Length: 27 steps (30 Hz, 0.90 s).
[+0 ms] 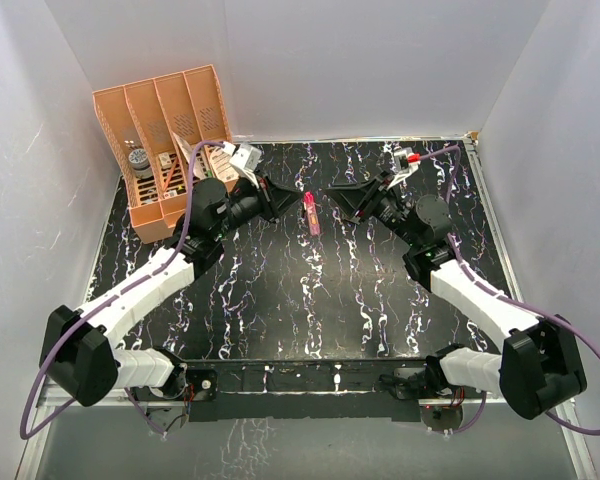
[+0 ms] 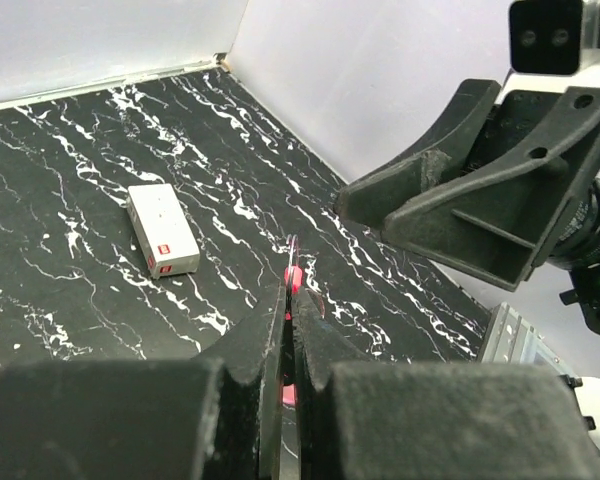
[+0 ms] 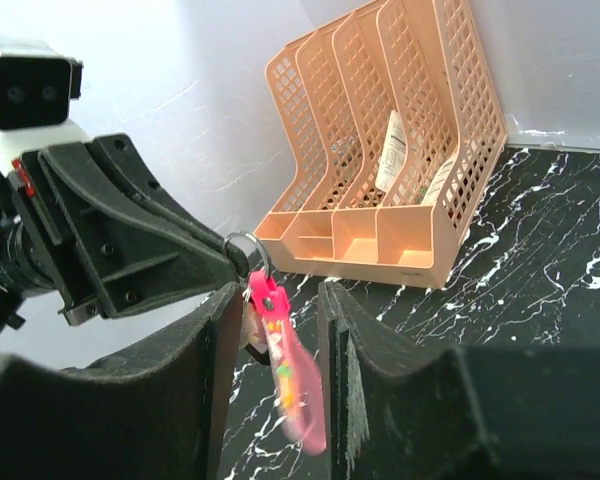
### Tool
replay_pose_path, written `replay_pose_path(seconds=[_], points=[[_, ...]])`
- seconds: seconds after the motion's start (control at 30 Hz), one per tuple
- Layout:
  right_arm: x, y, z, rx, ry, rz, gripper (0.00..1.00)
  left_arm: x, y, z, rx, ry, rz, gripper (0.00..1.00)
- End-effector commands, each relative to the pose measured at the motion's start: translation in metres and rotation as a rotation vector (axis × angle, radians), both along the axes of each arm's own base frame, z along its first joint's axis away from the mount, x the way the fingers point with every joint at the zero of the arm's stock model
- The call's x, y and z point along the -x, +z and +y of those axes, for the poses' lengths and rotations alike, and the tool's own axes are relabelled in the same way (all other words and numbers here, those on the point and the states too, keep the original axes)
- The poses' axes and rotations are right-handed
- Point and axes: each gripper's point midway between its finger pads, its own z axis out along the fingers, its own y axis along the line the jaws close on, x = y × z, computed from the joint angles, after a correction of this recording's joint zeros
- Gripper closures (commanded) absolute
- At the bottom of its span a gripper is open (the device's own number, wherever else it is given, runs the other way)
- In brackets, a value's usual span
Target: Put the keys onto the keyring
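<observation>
Keyring (image 1: 310,215): one, hanging above the bench (image 1: 280,300) in the middle of the top picture, between both tools.
Pink tag (image 3: 292,385): dangling long-way down from the ring (image 3: 243,245).
Left tool (image 2: 290,305): squeezing shut on the keyring.
Right tool (image 3: 278,300): fingers standing apart, still short of the tag, to its right.
Keys: not showing clearly, so I cannot count them.
Others: one white box (image 2: 162,230), on the bench under the right tool, and one peach rack (image 1: 165,150), sitting upper left.
</observation>
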Motion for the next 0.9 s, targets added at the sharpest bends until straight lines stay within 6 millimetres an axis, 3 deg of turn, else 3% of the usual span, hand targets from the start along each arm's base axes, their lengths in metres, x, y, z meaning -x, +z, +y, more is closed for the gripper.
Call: replay_pose_path(seconds=[0.0,0.23,0.6,0.87], points=[[0.009,0.003,-0.003,0.028,0.002,-0.036,0.65,-0.002,0.017,0.002,-0.041,0.019,0.013,1.00],[0.019,-0.011,0.006,0.038,0.088,0.010,0.62,-0.009,0.008,0.000,-0.058,0.039,0.101,1.00],[0.015,-0.025,0.015,0.029,0.128,0.074,0.63,-0.013,-0.001,-0.010,-0.051,0.020,0.203,1.00],[0.008,-0.027,0.022,-0.006,0.146,0.101,0.66,-0.012,0.002,-0.012,-0.044,0.008,0.202,1.00]])
